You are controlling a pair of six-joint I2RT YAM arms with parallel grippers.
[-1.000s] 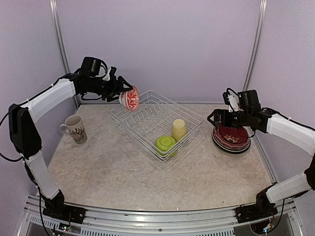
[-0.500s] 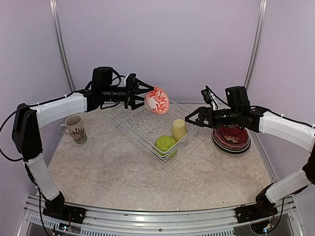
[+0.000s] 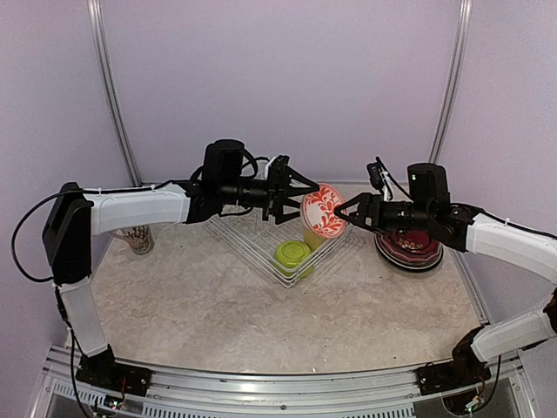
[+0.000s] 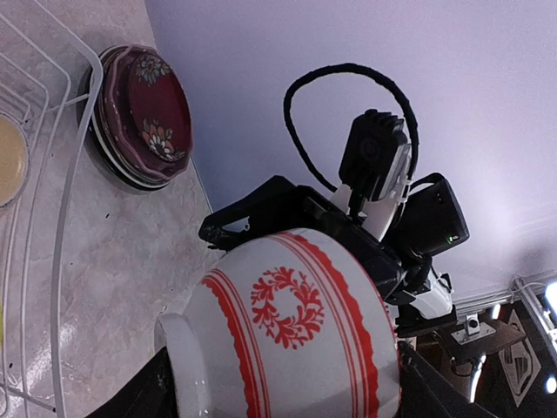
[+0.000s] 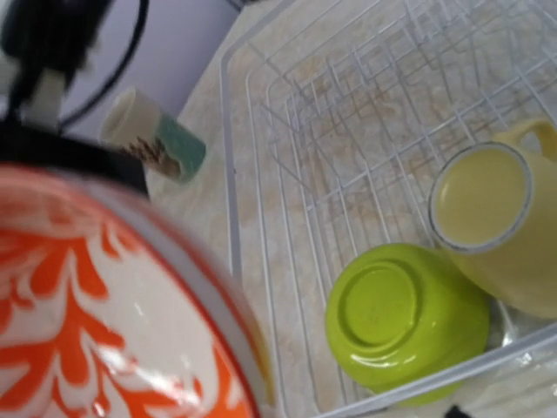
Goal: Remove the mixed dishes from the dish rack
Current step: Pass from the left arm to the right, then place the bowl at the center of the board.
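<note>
My left gripper (image 3: 306, 205) is shut on the small red-white bowl (image 3: 324, 211) and holds it tilted in the air over the right side of the white wire dish rack (image 3: 261, 261). The bowl fills the lower middle of the left wrist view (image 4: 287, 340), with black fingers (image 4: 150, 396) on either side. My right gripper (image 3: 342, 211) is open right at the bowl's rim; in the right wrist view the bowl (image 5: 87, 331) is a close blur. A lime green bowl (image 3: 293, 254) lies upside down in the rack beside a pale yellow cup (image 5: 487, 218).
A stack of dark red plates (image 3: 409, 248) sits on the table right of the rack, under the right arm. The patterned mug (image 3: 139, 237) stands at the far left, mostly hidden behind the left arm. The back wall is close.
My left arm has swung the red-white bowl to the right across the rack. My right gripper has moved left from the plate stack to the bowl's rim.
</note>
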